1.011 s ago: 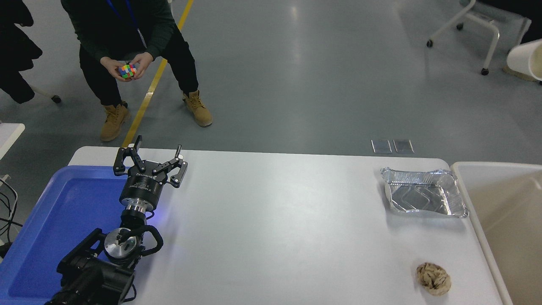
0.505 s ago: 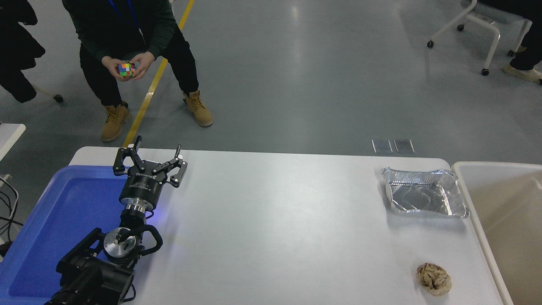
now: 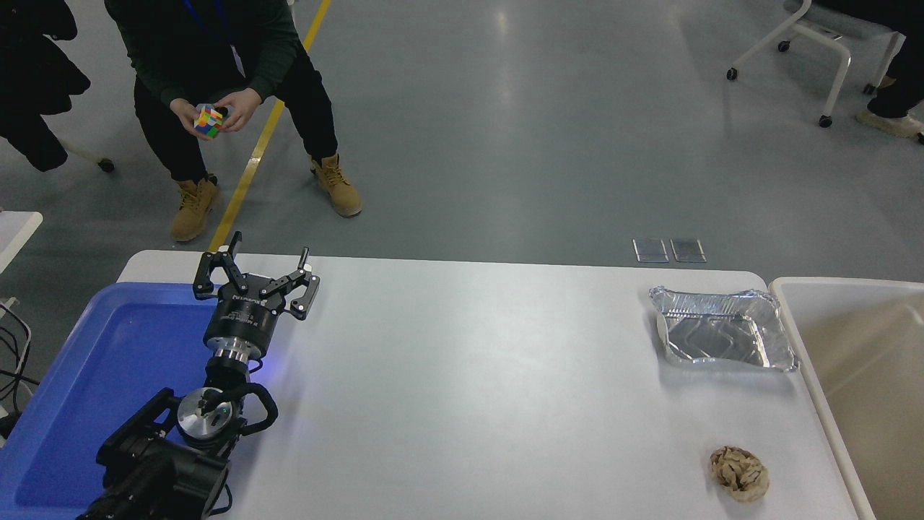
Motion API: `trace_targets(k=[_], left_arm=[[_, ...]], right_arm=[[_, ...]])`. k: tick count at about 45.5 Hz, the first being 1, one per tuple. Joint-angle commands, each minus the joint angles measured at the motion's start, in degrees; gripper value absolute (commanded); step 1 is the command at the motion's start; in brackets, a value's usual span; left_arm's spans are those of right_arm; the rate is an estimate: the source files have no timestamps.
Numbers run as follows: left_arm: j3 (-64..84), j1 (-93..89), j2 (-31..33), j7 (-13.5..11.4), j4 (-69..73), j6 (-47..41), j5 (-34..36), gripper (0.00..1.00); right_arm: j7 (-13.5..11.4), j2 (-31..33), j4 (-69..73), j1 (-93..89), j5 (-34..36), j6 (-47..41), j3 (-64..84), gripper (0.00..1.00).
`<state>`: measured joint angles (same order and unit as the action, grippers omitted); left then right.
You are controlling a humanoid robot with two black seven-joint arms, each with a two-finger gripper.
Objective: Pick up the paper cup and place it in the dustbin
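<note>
No paper cup showed anywhere on the white table (image 3: pixel 462 375), nor in the visible part of the dustbin (image 3: pixel 794 318), so where the cup lay could not be told. The right arm was out of sight as well. The only tool in view was the left gripper (image 3: pixel 258 269), its fingers spread wide and holding nothing, poised over the inner edge of the blue tray (image 3: pixel 86 347). Far to its right, against the bin's rim, sat the foil tray (image 3: pixel 722 336), and nearer the camera on that same side the crumpled brown paper ball (image 3: pixel 739 473). The step in hand was under way, out of sight; doing it well would have meant finding the cup first and not mistaking the ball or foil for it. Beyond the table, a person (image 3: pixel 216 65) crouched, turning a coloured cube (image 3: pixel 208 120).
</note>
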<state>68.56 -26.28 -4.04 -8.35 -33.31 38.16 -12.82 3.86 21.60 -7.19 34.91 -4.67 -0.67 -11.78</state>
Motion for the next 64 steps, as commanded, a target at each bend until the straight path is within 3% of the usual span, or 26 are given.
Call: trace_targets(k=[1, 17, 18, 20, 22, 23, 53, 64], left_arm=[[0.0, 0.0, 0.0, 0.0, 0.0, 0.0, 0.0, 0.99], [0.0, 0.0, 0.0, 0.0, 0.0, 0.0, 0.0, 0.99], [0.0, 0.0, 0.0, 0.0, 0.0, 0.0, 0.0, 0.99], [0.0, 0.0, 0.0, 0.0, 0.0, 0.0, 0.0, 0.99], [0.0, 0.0, 0.0, 0.0, 0.0, 0.0, 0.0, 0.99], [0.0, 0.0, 0.0, 0.0, 0.0, 0.0, 0.0, 0.99], [0.0, 0.0, 0.0, 0.0, 0.0, 0.0, 0.0, 0.99], [0.0, 0.0, 0.0, 0.0, 0.0, 0.1, 0.0, 0.99]], right_arm=[[-0.1, -3.5, -0.1, -4.2, 3.5, 0.6, -2.2, 0.0], [-0.1, -5.4, -0.1, -5.7, 3.6, 0.5, -4.9, 0.0], [0.0, -5.3, -0.1, -5.7, 3.6, 0.5, -5.0, 0.12], [0.0, -5.4, -0.1, -5.7, 3.6, 0.5, -5.0, 0.52], [0.0, -5.2, -0.1, -5.7, 3.9, 0.4, -5.1, 0.75], [0.0, -5.2, -0.1, -5.7, 4.1, 0.1, -5.2, 1.0], [0.0, -0.3, 3.8, 3.1, 4.1, -0.3, -4.1, 1.0], [0.6, 13.1, 28.7, 8.7, 4.1, -0.6, -5.4, 1.0]])
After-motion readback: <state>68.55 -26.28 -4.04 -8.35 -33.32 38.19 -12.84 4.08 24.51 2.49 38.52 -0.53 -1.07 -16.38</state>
